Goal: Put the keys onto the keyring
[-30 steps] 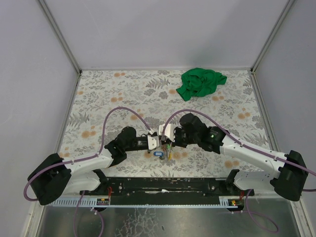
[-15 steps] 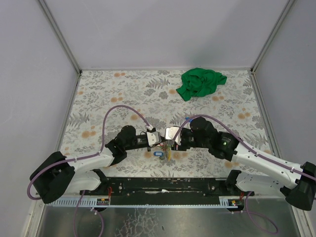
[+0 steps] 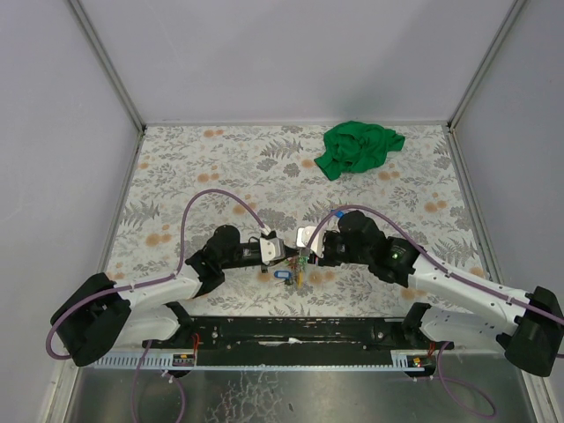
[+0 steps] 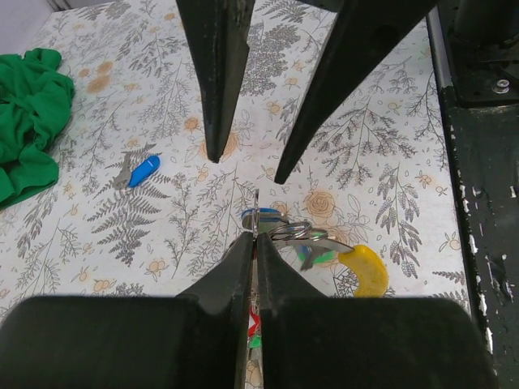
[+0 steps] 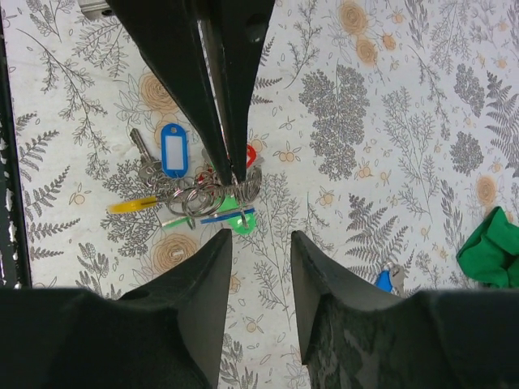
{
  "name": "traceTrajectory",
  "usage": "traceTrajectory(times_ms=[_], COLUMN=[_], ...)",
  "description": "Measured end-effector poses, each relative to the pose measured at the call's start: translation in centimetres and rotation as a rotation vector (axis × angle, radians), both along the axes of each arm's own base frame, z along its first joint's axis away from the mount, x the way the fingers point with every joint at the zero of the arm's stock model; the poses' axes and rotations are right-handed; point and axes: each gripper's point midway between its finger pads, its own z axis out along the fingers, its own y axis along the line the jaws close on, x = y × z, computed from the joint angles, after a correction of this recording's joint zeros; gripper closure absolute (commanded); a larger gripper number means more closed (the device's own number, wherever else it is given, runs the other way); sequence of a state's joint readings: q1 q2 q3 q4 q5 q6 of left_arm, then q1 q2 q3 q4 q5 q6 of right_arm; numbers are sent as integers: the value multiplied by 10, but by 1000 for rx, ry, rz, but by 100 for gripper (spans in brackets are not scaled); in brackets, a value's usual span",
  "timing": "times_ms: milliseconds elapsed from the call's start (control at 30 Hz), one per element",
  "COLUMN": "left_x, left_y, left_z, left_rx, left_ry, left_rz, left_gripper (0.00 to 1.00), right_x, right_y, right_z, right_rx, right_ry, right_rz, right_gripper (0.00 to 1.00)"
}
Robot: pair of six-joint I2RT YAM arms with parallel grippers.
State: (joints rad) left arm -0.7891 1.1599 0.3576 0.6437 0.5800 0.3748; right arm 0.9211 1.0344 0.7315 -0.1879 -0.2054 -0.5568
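Observation:
My left gripper is shut on the thin silvery keyring, held edge-on well above the table. Several keys hang on small rings beside it: a yellow one, a blue tag, a green one and a red one. My right gripper is open and empty, its fingertips a short way from the keyring. One loose blue key lies apart on the table; it also shows in the right wrist view. From above, the left gripper and right gripper face each other over the bunch.
A crumpled green cloth lies at the back right of the flower-patterned table. The black front rail runs just below the keys. Grey walls close in the table on three sides.
My right arm pulled back to the right from the left gripper, uncovering the loose blue key behind it. The left gripper stayed shut on the keyring.

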Motion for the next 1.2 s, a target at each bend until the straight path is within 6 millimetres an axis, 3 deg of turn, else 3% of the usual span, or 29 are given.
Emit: traceTrajectory(times_ms=[233,567,733,1200], left_x=[-3,-5,-6,-9], left_y=[-1,-1,-1,-2], left_z=[0,1,2,0], left_rx=[-2,-4,-6,-1], left_ry=[2,2,1,10], left_rz=[-19,-28,-33,-49], left_gripper=[100,100,100,100], right_x=[-1,-3,-4,-10], right_y=[6,7,7,7], right_z=[-4,-12,-12,-14], right_rx=[3,-17,-17,-16], right_ry=[13,29,31,56], right_rz=[33,48,55,79], right_gripper=[64,83,100,100])
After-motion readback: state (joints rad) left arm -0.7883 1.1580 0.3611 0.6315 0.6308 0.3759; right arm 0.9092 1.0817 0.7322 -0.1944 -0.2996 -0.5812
